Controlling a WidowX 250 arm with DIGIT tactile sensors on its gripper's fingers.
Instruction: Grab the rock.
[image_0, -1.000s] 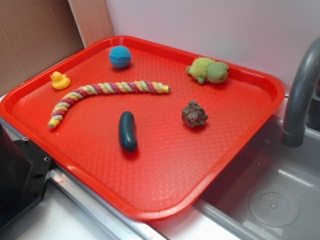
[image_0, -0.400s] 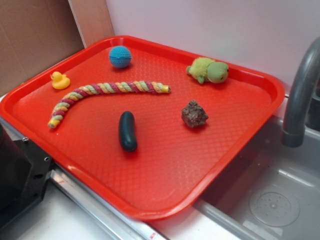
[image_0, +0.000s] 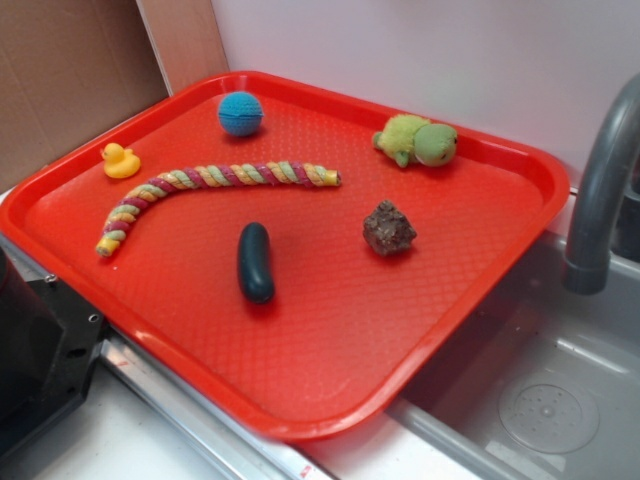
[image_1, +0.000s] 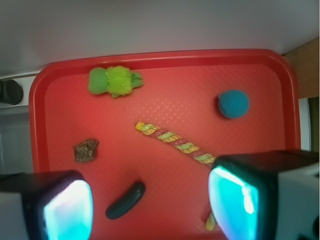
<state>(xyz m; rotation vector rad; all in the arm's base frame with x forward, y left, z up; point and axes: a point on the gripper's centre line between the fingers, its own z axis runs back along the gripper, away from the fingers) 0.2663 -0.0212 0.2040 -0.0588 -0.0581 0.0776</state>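
Observation:
The rock (image_0: 389, 228), a rough dark brown-grey lump, lies on the red tray (image_0: 330, 400) right of centre. In the wrist view the rock (image_1: 86, 150) sits at the left, above my left finger. My gripper (image_1: 150, 210) is open and empty, high above the tray, with its fingers (image_1: 67, 212) framing the dark green pickle-shaped object (image_1: 125, 200). The gripper does not show in the exterior view.
On the tray: a blue ball (image_0: 240, 113), a yellow duck (image_0: 121, 161), a braided rope (image_0: 215, 190), a green plush toy (image_0: 416, 140) and the dark green pickle-shaped object (image_0: 255, 262). A grey faucet (image_0: 598, 190) and a sink (image_0: 540, 400) are at the right. Cardboard stands at the back left.

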